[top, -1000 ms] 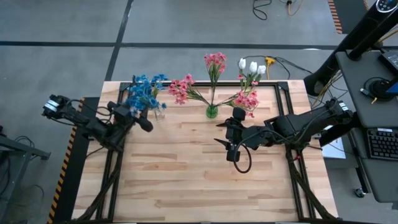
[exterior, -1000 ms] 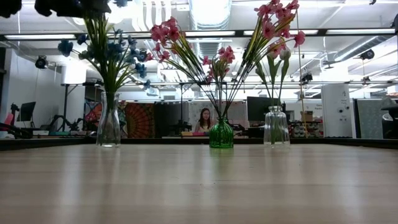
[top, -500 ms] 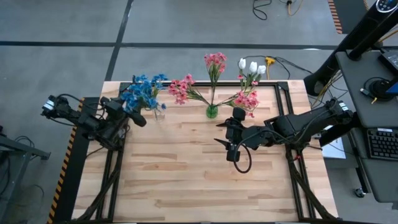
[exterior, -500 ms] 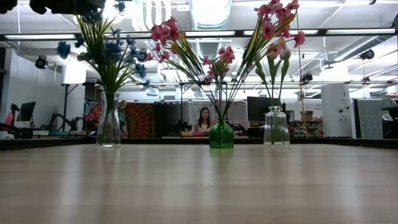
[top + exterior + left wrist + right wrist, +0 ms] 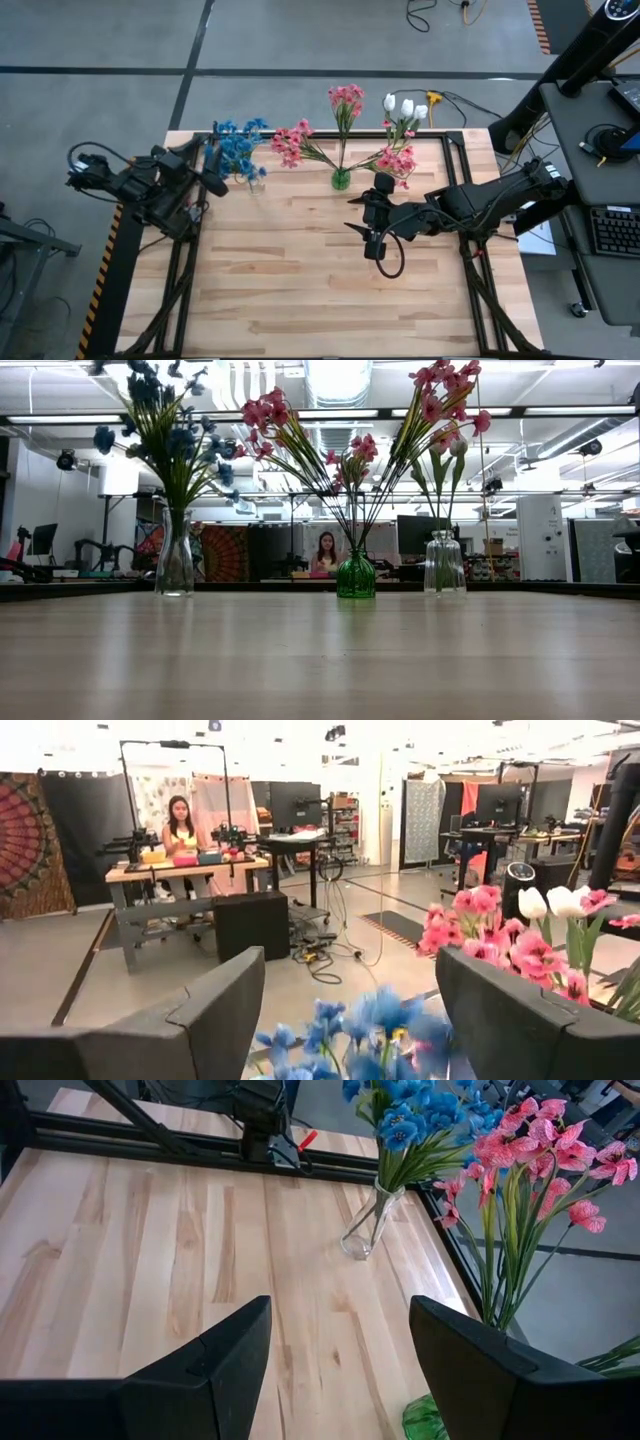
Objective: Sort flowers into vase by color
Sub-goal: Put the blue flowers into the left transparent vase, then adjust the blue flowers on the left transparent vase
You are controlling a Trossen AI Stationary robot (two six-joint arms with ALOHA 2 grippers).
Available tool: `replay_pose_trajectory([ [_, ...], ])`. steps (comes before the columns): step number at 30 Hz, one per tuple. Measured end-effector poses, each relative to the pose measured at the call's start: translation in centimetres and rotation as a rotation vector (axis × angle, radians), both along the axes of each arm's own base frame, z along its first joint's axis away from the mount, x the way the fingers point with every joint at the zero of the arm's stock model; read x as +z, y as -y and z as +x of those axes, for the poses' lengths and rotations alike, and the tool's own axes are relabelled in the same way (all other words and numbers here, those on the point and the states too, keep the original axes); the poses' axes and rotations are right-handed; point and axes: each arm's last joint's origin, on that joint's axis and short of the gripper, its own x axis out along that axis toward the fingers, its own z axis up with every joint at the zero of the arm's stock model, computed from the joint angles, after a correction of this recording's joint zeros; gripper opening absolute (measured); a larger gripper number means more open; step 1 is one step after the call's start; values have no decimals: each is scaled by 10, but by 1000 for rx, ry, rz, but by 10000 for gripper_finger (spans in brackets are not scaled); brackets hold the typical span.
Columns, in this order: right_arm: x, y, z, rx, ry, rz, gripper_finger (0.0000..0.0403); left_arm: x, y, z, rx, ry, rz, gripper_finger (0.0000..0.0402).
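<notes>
Blue flowers (image 5: 238,150) stand in a clear vase (image 5: 174,555) at the far left of the table. Pink flowers (image 5: 345,100) fan out of a small green vase (image 5: 340,180) at the far middle. White buds (image 5: 403,105) stand in a clear vase (image 5: 444,563) at the far right. My left gripper (image 5: 212,170) is open and level, just left of the blue flowers (image 5: 350,1040) and clear of them. My right gripper (image 5: 357,214) hangs open above the table's middle, near the green vase, with nothing between its fingers (image 5: 230,1350).
A black metal frame (image 5: 150,250) runs along the table's left, right and far edges. The wooden top's near half (image 5: 300,290) lies in front of both arms. In the room behind, a person (image 5: 326,550) sits at a desk.
My left gripper has risen and drawn back toward the table's left edge, away from the blue flowers. It has gone out of the top of the low view. The blue blossoms now stand uncovered in their vase. My right arm has kept still.
</notes>
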Motion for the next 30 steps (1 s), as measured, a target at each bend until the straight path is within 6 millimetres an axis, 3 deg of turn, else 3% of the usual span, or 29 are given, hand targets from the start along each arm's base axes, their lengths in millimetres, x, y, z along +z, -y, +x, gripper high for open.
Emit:
replay_pose_trajectory([
  [10, 0, 0, 0, 0, 0, 0, 231, 24, -1, -2, -16, 64, 10, 277],
  [13, 0, 0, 0, 0, 0, 0, 231, 28, 2, 2, -4, 12, -11, 275],
  [20, 0, 0, 0, 0, 0, 0, 231, 50, 21, 18, -51, -135, 13, 260],
  [30, 0, 0, 0, 0, 0, 0, 231, 65, 65, 23, -269, -163, 39, 233],
])
